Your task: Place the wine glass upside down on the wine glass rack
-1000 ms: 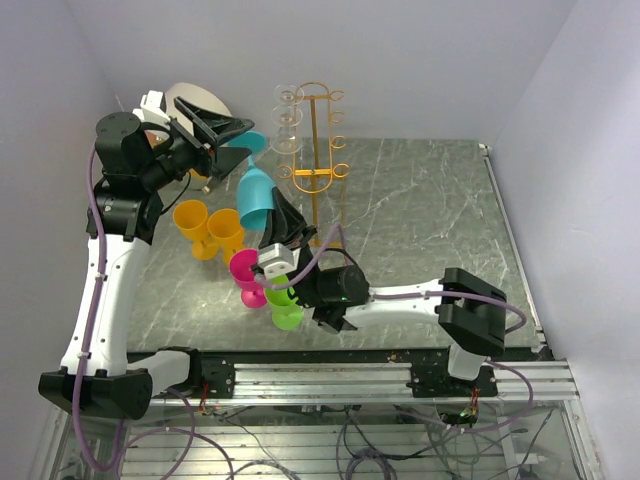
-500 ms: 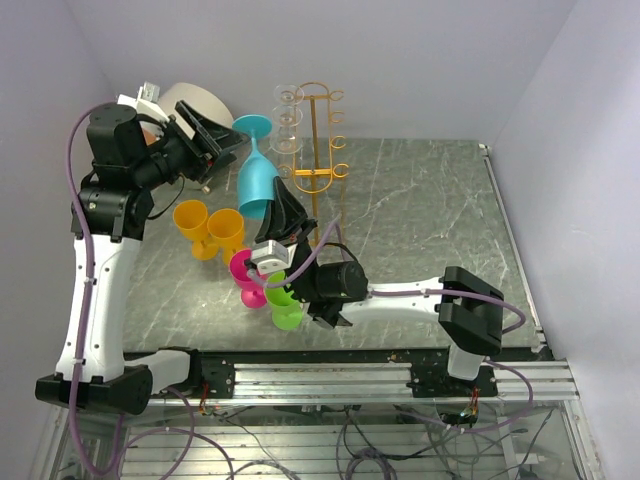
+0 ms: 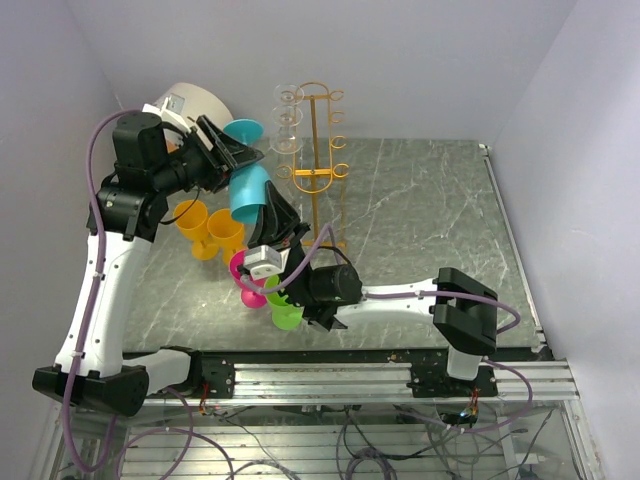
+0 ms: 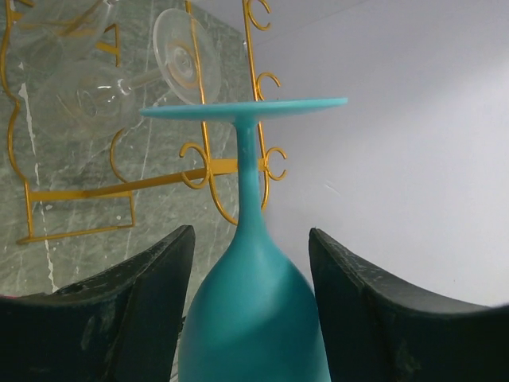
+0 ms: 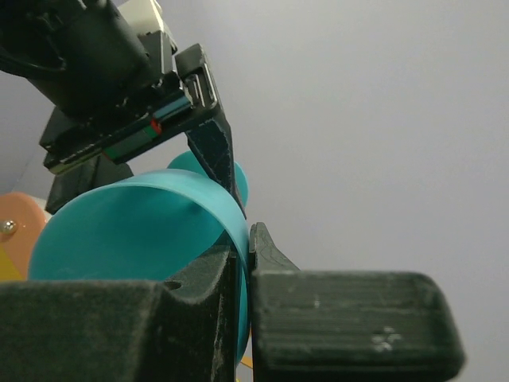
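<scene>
Left arm (image 3: pixel 100 270): we see it standing up from its base at the near-left corner, elbow high by the left wall, wrist turned right toward the rack. Left gripper (image 3: pixel 238 158) is closing on the teal wine glass (image 3: pixel 250 192). In the left wrist view both fingers (image 4: pixel 119 310) stand at the sides of the bowl, with stem and foot pointing away from the camera.

Right arm (image 3: pixel 400 295): lies low over the table (image 3: pixel 430 220) from its base at near right. The forearm runs left and the wrist is bent so the gripper points up and back. Right gripper (image 3: pixel 273 205) is closed on the glass. In the right wrist view we see the bowl's rim wall pinched between its two pads (image 5: pixel 350 318), one on each side of the wall.

So only the right gripper holds the glass now. It's in the air, tilted, foot up toward the back wall, mouth down toward the right gripper. It sits left of the wine glass rack (image 3: pixel 318 150), near it but apart, not on a hook. The rack stands upright at the back of the table, with clear glasses (image 3: pixel 287 115) hung on its left side.

On the table below the held glass: two yellow goblets (image 3: pixel 208 228), a pink one (image 3: pixel 243 268), and a green one (image 3: pixel 287 315) by the right wrist. Cream drum (image 3: pixel 195 100) sits behind the left gripper.
</scene>
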You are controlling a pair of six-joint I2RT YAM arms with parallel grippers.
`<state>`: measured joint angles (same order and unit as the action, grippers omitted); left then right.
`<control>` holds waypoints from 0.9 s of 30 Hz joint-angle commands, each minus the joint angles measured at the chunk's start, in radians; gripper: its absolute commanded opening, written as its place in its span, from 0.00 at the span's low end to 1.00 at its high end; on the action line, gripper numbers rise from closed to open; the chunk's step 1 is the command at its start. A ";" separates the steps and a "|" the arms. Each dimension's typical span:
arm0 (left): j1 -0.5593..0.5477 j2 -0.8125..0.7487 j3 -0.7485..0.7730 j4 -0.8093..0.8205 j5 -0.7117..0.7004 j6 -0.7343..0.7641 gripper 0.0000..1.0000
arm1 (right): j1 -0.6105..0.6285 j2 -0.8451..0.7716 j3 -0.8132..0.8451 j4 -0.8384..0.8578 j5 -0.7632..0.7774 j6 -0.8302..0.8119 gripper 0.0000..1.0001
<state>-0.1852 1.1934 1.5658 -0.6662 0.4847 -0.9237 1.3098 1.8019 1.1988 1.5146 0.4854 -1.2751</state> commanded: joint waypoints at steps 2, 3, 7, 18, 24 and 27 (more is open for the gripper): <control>-0.013 -0.002 -0.016 0.047 -0.015 0.002 0.62 | 0.021 0.006 0.028 0.309 -0.015 -0.005 0.00; -0.013 -0.003 -0.015 0.053 -0.015 -0.001 0.59 | 0.022 0.006 0.023 0.309 -0.012 -0.006 0.00; -0.013 -0.001 -0.011 0.065 -0.004 0.000 0.44 | 0.023 0.006 0.012 0.311 0.000 -0.010 0.00; -0.012 -0.032 -0.084 0.208 0.082 -0.014 0.07 | 0.023 -0.002 -0.026 0.311 0.016 0.021 0.00; -0.014 0.007 -0.073 0.187 0.172 0.000 0.18 | 0.023 -0.016 -0.042 0.310 0.008 0.024 0.00; -0.016 0.032 -0.026 0.121 0.141 0.060 0.08 | 0.023 -0.023 -0.049 0.311 0.003 0.026 0.00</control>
<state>-0.1799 1.2057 1.4738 -0.4976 0.5098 -0.9382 1.3296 1.8019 1.1606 1.5299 0.5426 -1.2915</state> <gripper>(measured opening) 0.186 0.026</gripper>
